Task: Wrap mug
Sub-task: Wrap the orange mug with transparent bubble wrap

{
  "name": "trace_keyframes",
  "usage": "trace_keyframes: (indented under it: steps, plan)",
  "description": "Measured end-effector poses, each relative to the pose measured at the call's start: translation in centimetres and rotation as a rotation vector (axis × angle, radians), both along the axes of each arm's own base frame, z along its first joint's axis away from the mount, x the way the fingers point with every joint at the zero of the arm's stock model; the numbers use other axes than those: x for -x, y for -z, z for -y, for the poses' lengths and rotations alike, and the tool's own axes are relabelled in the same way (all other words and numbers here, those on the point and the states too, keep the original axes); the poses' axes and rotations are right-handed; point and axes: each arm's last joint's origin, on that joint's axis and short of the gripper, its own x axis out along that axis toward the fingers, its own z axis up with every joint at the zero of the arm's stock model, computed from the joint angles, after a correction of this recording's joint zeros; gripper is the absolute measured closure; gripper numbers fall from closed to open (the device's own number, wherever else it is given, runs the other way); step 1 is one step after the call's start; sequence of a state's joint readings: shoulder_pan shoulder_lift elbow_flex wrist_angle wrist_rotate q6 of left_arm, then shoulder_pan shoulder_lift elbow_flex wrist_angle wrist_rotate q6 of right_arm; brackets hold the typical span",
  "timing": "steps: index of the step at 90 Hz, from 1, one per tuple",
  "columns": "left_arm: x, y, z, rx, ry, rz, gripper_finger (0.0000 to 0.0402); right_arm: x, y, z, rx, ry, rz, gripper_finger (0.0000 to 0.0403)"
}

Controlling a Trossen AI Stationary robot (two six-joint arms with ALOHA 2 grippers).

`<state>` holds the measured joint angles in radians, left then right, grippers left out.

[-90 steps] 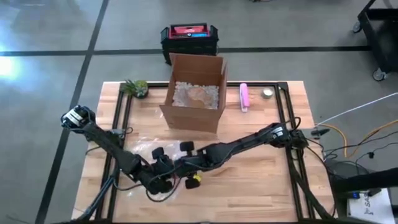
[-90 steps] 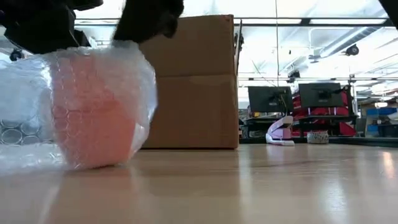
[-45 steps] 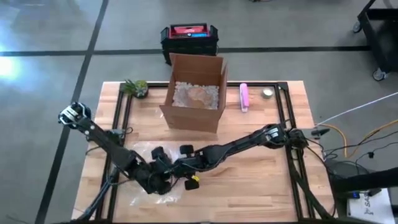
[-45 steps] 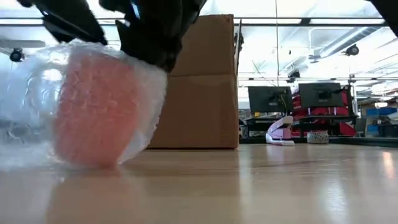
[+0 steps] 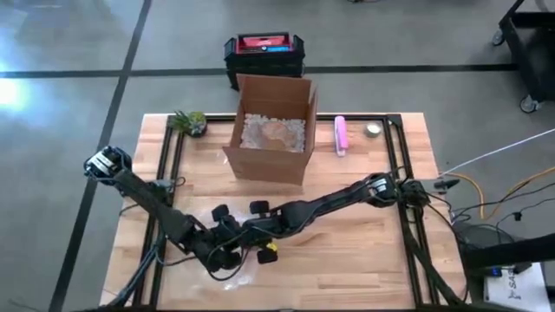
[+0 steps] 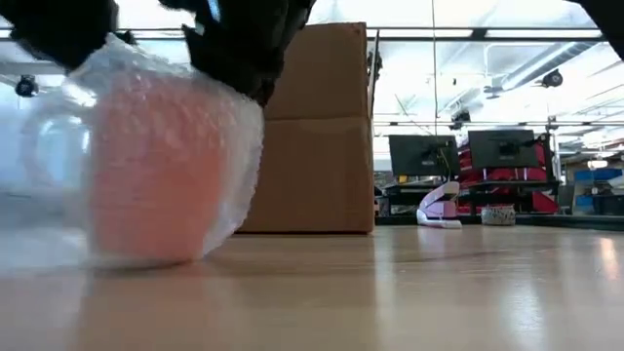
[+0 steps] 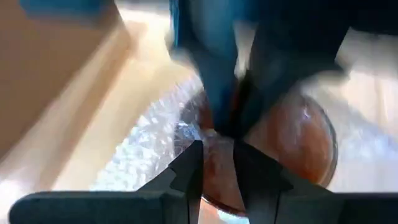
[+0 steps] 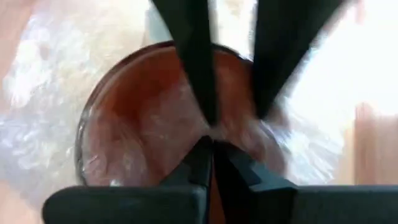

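- The left gripper (image 5: pixel 227 253) sits low over the front-left part of the wooden table (image 5: pixel 364 251), its fingers (image 7: pixel 189 168) drawn close together on the bubble wrap (image 6: pixel 234 146) at the mouth of the mug (image 6: pixel 151 166) — pinching the film, as far as the blurred wrist view lets me judge.
- The mug, orange-pink, stands upright on the table under both grippers, wholly sheathed in the clear wrap, with loose film spread on the wood to its left.
- The right gripper (image 5: pixel 247 236) reaches in from the right and meets the left one over the mug; its fingers (image 8: pixel 202 158) are closed together on wrap at the rim.
- Behind stands an open cardboard box (image 5: pixel 270 130) — well apart from the mug.
- To the box's right lies a pink stapler (image 5: pixel 341 136).
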<state>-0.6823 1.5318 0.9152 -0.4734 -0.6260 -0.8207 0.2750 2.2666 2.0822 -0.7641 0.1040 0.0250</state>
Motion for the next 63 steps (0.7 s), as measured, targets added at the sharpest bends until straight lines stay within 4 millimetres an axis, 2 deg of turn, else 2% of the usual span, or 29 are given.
trace_keyframes:
  steps: [8, 15, 25, 40, 49, 63]
  plan:
    - [0.0, 0.0, 0.0, 0.009, 0.003, -0.004, 0.0326, 0.8, -2.8, 0.4, 0.007, 0.006, -0.002, 0.0401]
    - [0.1, 0.3, -0.1, 0.009, 0.009, -0.028, 0.0326, 1.7, -3.7, 0.8, 0.068, 0.036, -0.032, 0.0401]
    - [0.0, 0.2, 0.1, 0.023, 0.014, -0.016, 0.0326, 2.1, -3.3, 1.6, 0.173, 0.092, -0.083, 0.0401]
    - [-0.1, 0.1, 0.0, 0.020, 0.007, -0.005, 0.0326, 2.3, -1.8, 1.8, 0.164, 0.142, -0.117, 0.0401]
    - [-0.1, 0.0, 0.1, 0.022, 0.007, 0.001, 0.0326, 2.8, -0.5, 0.5, 0.125, 0.116, -0.154, 0.0401]
    - [-0.1, -0.1, 0.0, 0.021, 0.007, 0.007, 0.0326, 3.7, 0.1, -2.7, 0.038, 0.021, -0.144, 0.0401]
